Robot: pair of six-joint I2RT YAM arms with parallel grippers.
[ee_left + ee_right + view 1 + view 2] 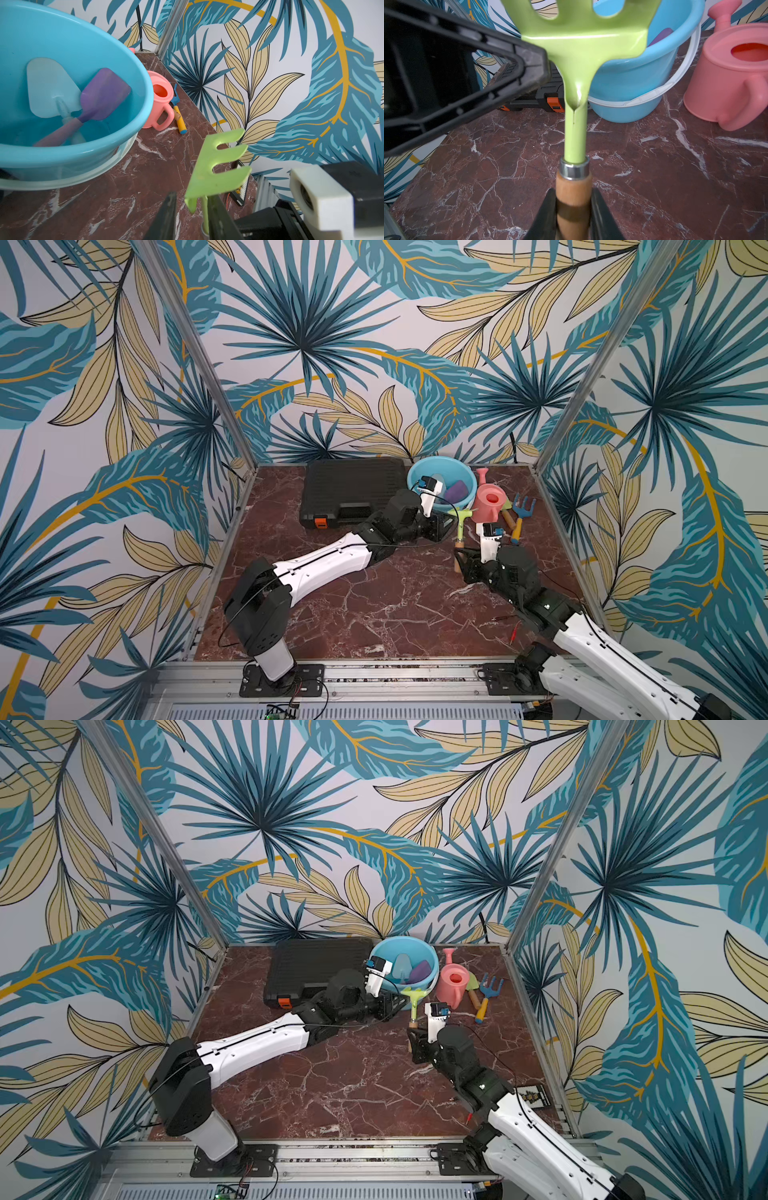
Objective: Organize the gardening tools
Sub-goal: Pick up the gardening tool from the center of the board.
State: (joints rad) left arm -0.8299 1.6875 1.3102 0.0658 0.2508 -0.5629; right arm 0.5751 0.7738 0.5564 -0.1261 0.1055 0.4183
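Right gripper (573, 197) clamped on green rake (575, 133) wooden handle; rake near blue bucket (629, 87), head toward it. Left gripper (192, 199) jaws straddle rake neck, gap on one side, not clamped. Pale blue trowel (47, 83), purple shovel (106, 93) inside bucket; pink watering can (490, 502) beside bucket.

You have one pale blue metal trowel (52, 87), one green trowel (472, 982), one purple flat-bladed shovel (104, 93), one green wooden-handled rake (581, 47) and one blue yellow-handled fork-rake (522, 508). You also have one pink plastic watering can (487, 508), one light blue plastic bucket (62, 164) and one black ribbed plastic case (349, 485).
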